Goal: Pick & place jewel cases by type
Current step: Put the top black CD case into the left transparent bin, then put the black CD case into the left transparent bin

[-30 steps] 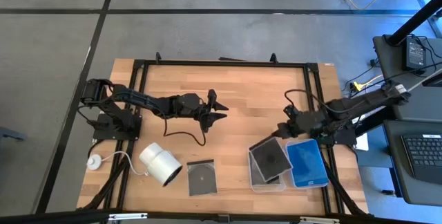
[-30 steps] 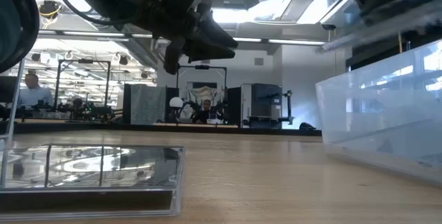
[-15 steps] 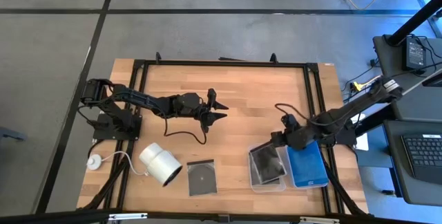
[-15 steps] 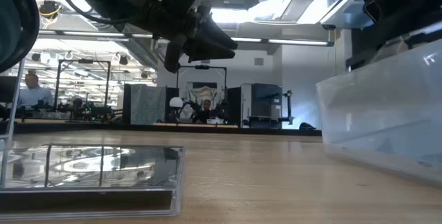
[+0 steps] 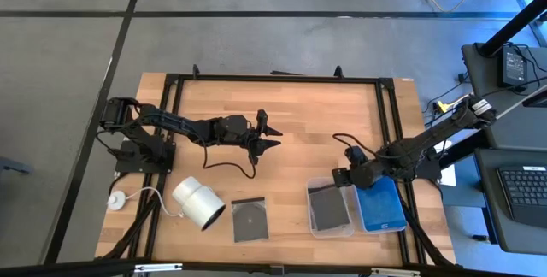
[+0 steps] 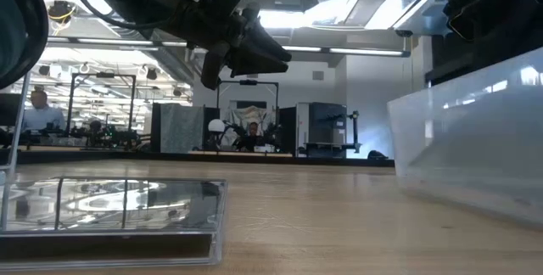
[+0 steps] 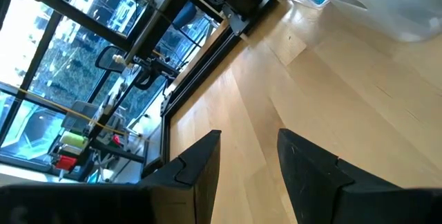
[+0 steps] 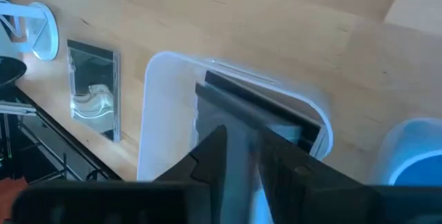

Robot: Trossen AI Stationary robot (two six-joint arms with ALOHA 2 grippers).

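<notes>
From above, the right claw (image 5: 339, 177) sits at the far rim of a clear tray (image 5: 318, 226) holding a dark jewel case (image 5: 330, 207); a blue case (image 5: 380, 203) fills the neighbouring tray, and another dark case (image 5: 249, 219) lies on the surface (image 5: 316, 123) near a white cylinder (image 5: 198, 203). The left claw (image 5: 269, 135) hangs mid-surface, fingers parted, empty. Across the low view, that loose case (image 6: 110, 216) lies flat. Through the right wrist view, whether its fingers (image 8: 207, 156) grip the case (image 8: 259, 113) I cannot tell.
</notes>
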